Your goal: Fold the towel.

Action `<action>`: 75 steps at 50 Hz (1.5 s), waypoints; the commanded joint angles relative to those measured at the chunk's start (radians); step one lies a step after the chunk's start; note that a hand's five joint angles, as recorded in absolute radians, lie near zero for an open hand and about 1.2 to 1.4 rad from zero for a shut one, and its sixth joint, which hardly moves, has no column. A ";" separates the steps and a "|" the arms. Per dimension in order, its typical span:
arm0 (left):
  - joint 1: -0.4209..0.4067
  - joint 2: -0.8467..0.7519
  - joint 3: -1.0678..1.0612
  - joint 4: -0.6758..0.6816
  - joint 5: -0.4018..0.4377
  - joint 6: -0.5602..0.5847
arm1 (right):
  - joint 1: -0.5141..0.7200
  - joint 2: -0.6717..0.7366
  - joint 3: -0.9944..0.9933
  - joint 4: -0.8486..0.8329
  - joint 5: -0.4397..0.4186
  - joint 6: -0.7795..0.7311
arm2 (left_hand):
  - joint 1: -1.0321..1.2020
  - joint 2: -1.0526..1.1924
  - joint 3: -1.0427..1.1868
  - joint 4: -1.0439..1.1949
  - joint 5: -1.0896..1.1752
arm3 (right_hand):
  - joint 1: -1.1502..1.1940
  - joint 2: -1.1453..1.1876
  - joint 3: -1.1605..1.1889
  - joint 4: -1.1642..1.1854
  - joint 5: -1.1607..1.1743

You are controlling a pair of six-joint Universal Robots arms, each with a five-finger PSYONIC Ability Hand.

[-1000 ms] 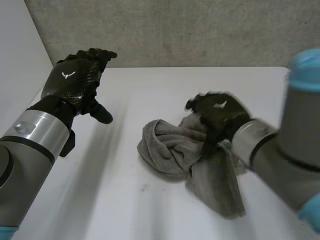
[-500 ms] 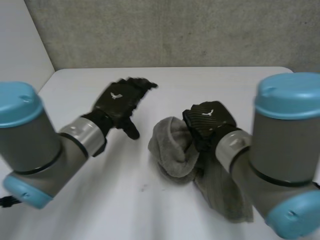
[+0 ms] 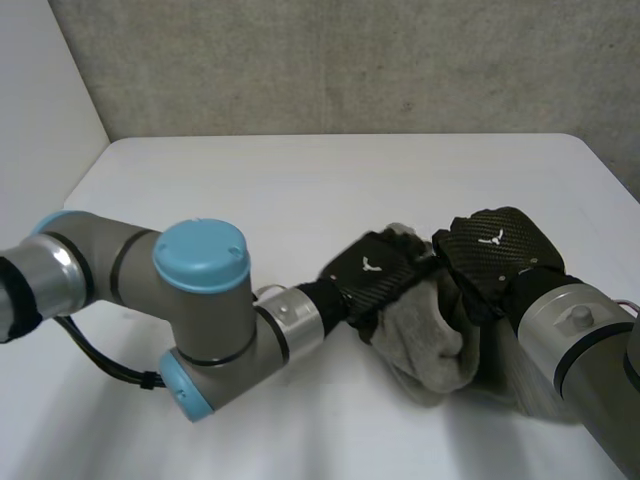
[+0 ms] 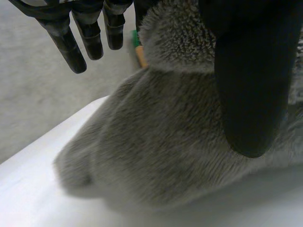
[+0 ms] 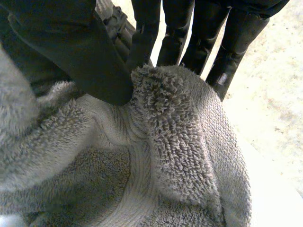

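A grey towel (image 3: pixel 428 335) lies bunched on the white table (image 3: pixel 250 190), right of centre. My left hand (image 3: pixel 368 277) has reached across to its left side. In the left wrist view its fingers (image 4: pixel 80 33) are straight and off the towel (image 4: pixel 161 142), while its thumb (image 4: pixel 251 85) rests against the pile, so this hand is open. My right hand (image 3: pixel 492 258) sits on the towel's upper right part. In the right wrist view its thumb (image 5: pixel 80 52) and fingers (image 5: pixel 189 33) pinch a raised fold of the towel (image 5: pixel 175 142).
My left arm, with its light-blue elbow cap (image 3: pixel 200 255), lies low across the near middle of the table. A grey wall (image 3: pixel 350 60) stands behind the table's far edge. Bare table stretches to the left and behind the towel.
My left hand swept from the far left across to the towel. My right hand closed on the towel and drew it right and nearer, bunching it tighter.
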 commanded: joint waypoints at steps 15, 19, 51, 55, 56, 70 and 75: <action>-0.018 0.001 0.127 0.045 -0.439 -0.082 | -0.079 0.107 -0.156 -0.100 -0.076 -0.043 | 1.196 1.196 1.195 1.196 1.192 | 0.465 0.241 0.221 0.211 0.254; -0.004 0.080 0.157 0.048 -0.481 -0.063 | -0.076 0.156 -0.227 -0.206 -0.073 -0.034 | 1.196 1.196 1.195 1.196 1.192 | 0.465 0.241 0.221 0.211 0.254; -0.004 0.364 -0.482 -0.067 -0.764 -0.062 | -0.091 0.409 -0.201 -0.027 -0.199 -0.091 | 0.963 0.962 0.961 0.962 0.958 | 0.465 0.241 0.221 0.211 0.254; -0.007 0.378 -0.481 -0.148 -0.763 -0.063 | -0.089 0.388 -0.179 -0.025 -0.194 -0.091 | 0.606 0.606 0.605 0.606 0.602 | 0.465 0.241 0.221 0.211 0.254; -0.005 0.396 -0.479 -0.185 -0.761 -0.063 | -0.091 0.374 -0.173 -0.027 -0.194 -0.091 | 0.455 0.455 0.454 0.455 0.451 | 0.465 0.241 0.221 0.211 0.254; 0.068 0.490 -0.412 -0.223 -0.604 -0.060 | -0.132 0.317 -0.061 -0.062 -0.204 -0.089 | 0.016 0.016 0.015 0.016 0.012 | 0.465 0.241 0.221 0.211 0.254; 0.168 0.489 -0.375 -0.219 -0.425 -0.054 | -0.169 0.306 -0.020 -0.119 -0.207 -0.091 | 0.131 0.130 0.129 0.130 0.127 | 0.465 0.241 0.221 0.211 0.254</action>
